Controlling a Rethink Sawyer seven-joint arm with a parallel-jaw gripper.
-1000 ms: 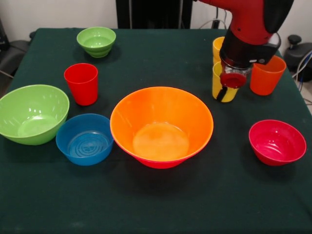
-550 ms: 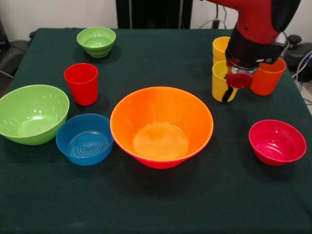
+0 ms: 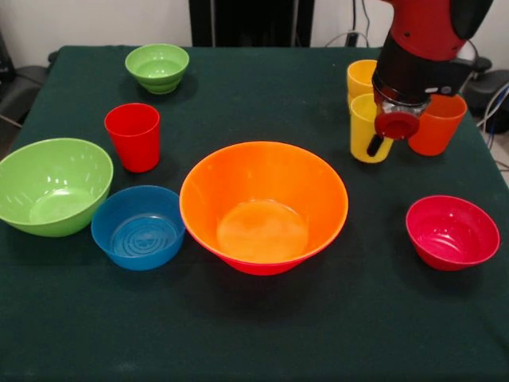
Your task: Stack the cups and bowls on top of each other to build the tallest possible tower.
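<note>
My gripper (image 3: 379, 142) comes down at the back right and is shut on the rim of a yellow cup (image 3: 366, 131), one black finger (image 3: 372, 146) showing on the cup's outer wall. That cup hangs slightly tilted, just off the cloth. A second yellow cup (image 3: 361, 77) stands behind it and an orange cup (image 3: 437, 127) to its right. The red cup (image 3: 133, 137) stands at the left. In the middle, the large orange bowl (image 3: 318, 191) sits nested in a pink bowl (image 3: 262, 268) whose base just shows.
A medium green bowl (image 3: 48, 159) and a small blue bowl (image 3: 107, 231) sit at the left, touching. The small red bowl (image 3: 477, 251) lies front right and the small green bowl (image 3: 157, 83) is at the back left. Dark green cloth (image 3: 262, 342) covers the table.
The gripper has shifted right and upward with the yellow cup in it. The cup has risen slightly and tilted. Everything else stays put.
</note>
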